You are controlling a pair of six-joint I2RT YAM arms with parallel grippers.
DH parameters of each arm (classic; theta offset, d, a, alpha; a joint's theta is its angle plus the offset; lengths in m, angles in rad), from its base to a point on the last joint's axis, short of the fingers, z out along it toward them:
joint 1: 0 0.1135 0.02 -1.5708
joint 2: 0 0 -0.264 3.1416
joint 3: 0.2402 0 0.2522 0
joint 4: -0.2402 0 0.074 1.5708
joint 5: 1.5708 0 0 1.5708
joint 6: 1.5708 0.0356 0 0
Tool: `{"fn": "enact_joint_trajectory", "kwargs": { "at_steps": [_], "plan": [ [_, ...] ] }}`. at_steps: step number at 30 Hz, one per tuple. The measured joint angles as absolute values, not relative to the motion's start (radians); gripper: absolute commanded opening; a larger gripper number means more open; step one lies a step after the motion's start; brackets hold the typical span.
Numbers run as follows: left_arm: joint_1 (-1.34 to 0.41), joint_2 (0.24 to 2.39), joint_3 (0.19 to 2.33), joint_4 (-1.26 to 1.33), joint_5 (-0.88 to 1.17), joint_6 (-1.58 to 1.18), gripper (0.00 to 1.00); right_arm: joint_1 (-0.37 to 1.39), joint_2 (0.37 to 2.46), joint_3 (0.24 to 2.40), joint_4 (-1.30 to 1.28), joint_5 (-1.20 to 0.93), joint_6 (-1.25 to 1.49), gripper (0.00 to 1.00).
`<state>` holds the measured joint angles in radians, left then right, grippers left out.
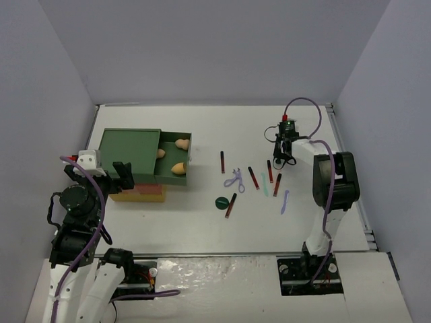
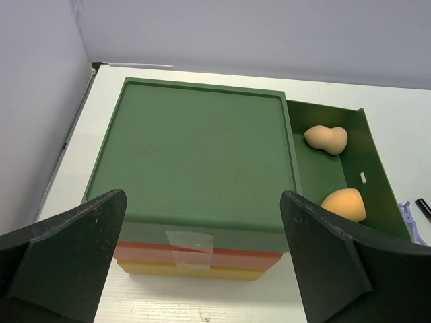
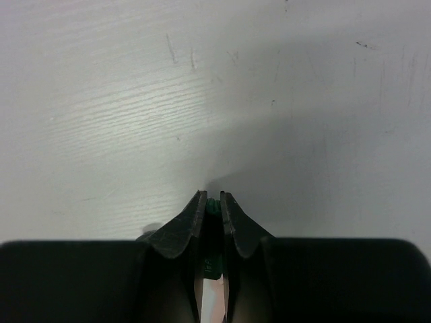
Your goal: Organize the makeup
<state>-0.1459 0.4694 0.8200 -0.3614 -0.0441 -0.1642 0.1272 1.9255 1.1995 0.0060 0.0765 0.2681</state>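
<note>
My right gripper hovers over the table at the back right. In the right wrist view it is shut, with something dark green showing between its fingers. A dark green disc lies on the table with several dark-red sticks, a lavender scissor-like tool, a mint stick and a lavender stick. Three peach sponges lie in the open green drawer; two show in the left wrist view. My left gripper is open and empty, at the box's left end.
The green-red-yellow drawer box stands at the left, its top drawer pulled out to the right; in the left wrist view its lid fills the middle. Grey walls close in the white table on three sides.
</note>
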Motion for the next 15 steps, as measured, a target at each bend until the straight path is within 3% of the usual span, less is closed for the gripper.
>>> {"fn": "enact_joint_trajectory", "kwargs": {
  "at_steps": [5, 15],
  "plan": [
    [-0.146, 0.469, 0.820, -0.361, -0.044, -0.164, 0.97, 0.276, 1.768, 1.230, -0.037, 0.072, 0.246, 0.09],
    [-0.147, 0.469, 0.820, -0.361, -0.045, -0.164, 0.97, 0.775, 1.676, 1.597, 0.050, -0.023, 0.172, 0.17]
  ]
}}
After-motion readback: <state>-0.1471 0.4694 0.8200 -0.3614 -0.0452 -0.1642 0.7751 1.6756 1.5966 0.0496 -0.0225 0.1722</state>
